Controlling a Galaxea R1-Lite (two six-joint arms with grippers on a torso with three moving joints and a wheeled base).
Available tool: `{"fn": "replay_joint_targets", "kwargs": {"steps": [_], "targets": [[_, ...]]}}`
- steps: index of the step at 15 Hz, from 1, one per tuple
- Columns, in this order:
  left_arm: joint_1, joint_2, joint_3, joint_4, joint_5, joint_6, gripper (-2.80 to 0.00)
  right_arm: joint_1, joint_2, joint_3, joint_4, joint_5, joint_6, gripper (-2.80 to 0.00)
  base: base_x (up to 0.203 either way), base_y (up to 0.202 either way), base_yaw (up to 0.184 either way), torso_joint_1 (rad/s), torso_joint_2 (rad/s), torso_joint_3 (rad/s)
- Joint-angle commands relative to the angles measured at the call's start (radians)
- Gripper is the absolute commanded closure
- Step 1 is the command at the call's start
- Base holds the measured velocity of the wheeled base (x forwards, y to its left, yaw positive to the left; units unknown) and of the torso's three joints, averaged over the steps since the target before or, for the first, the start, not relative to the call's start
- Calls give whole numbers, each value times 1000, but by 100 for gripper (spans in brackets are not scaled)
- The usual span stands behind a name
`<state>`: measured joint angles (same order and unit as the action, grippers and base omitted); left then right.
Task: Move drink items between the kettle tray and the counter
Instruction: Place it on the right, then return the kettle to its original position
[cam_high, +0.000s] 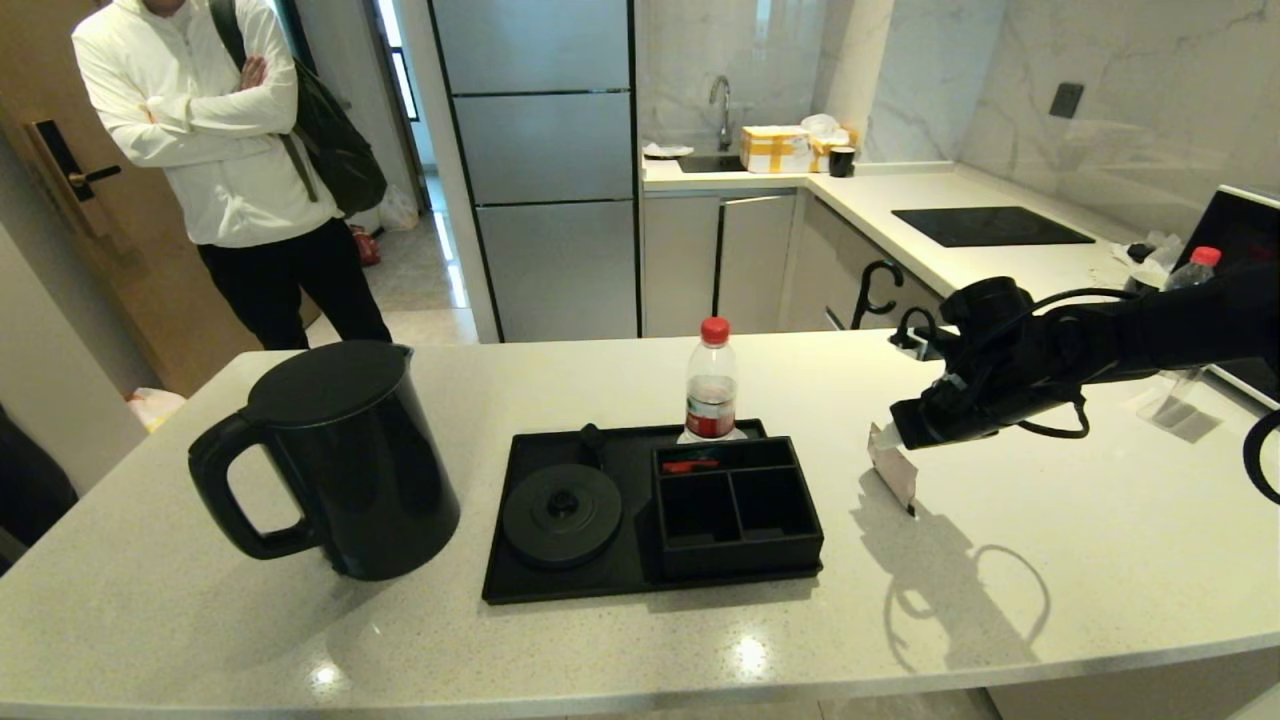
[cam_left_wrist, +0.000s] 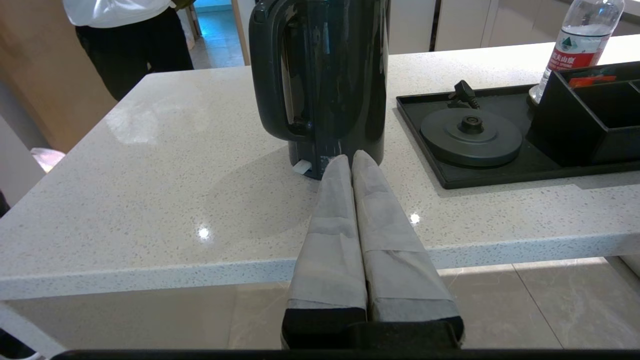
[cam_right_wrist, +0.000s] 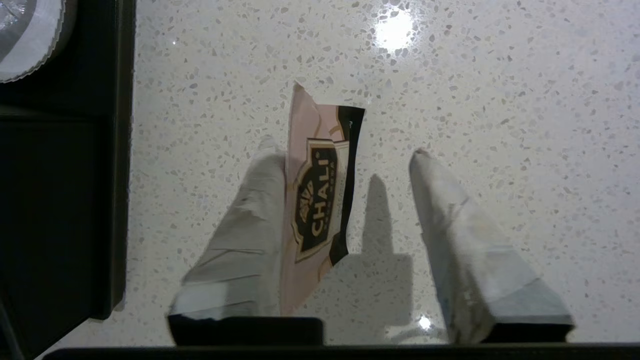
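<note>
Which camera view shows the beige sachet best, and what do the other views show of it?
The right wrist view shows the sachet best: its dark logo reads clearly, and it leans against one finger of the open right gripper above the counter. The head view shows it small, hanging under that gripper. The left wrist view does not show it.

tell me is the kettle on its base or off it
Off: the kettle stands upright on the counter, left of the bare round base.

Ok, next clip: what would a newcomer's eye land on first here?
Probably the tall black kettle standing on the counter left of the tray, off its round base. Next, the right pincer, open above the counter right of the tray, with a beige sachet resting against one finger.
</note>
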<state>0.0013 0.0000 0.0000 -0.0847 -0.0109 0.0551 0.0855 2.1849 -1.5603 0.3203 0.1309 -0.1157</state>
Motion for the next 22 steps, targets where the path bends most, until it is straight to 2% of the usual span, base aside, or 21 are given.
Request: {"fn": "replay_joint_targets", "kwargs": {"steps": [1, 4, 8, 10, 12, 16, 17, 19, 22], "targets": [[0, 0, 34, 0, 0, 0, 0, 0, -23, -4, 5, 1, -1, -280, 0, 0, 0, 0, 0, 0], [0, 0, 35, -1, 0, 0, 0, -8, -170, 9, 5, 9, 10, -280, 0, 0, 0, 0, 0, 0], [0, 0, 34, -1, 0, 0, 0, -10, -382, 38, 0, 26, 130, -280, 0, 0, 0, 0, 0, 0], [0, 0, 35, -1, 0, 0, 0, -8, -443, 134, -11, 44, 158, -280, 0, 0, 0, 0, 0, 0], [0, 0, 35, 0, 0, 0, 0, -12, -491, 241, -76, 69, 209, -280, 0, 0, 0, 0, 0, 0], [0, 0, 35, -1, 0, 0, 0, -107, -740, 327, -107, 65, 246, -280, 0, 0, 0, 0, 0, 0], [0, 0, 35, -1, 0, 0, 0, -119, -805, 335, -90, 47, 248, 0, 0, 0, 0, 0, 0, 0], [0, 0, 35, -1, 0, 0, 0, -134, -945, 350, -20, -46, 254, 0, 0, 0, 0, 0, 0, 0], [0, 0, 34, 0, 0, 0, 0, -138, -1183, 437, 32, -112, 281, 0, 0, 0, 0, 0, 0, 0]]}}
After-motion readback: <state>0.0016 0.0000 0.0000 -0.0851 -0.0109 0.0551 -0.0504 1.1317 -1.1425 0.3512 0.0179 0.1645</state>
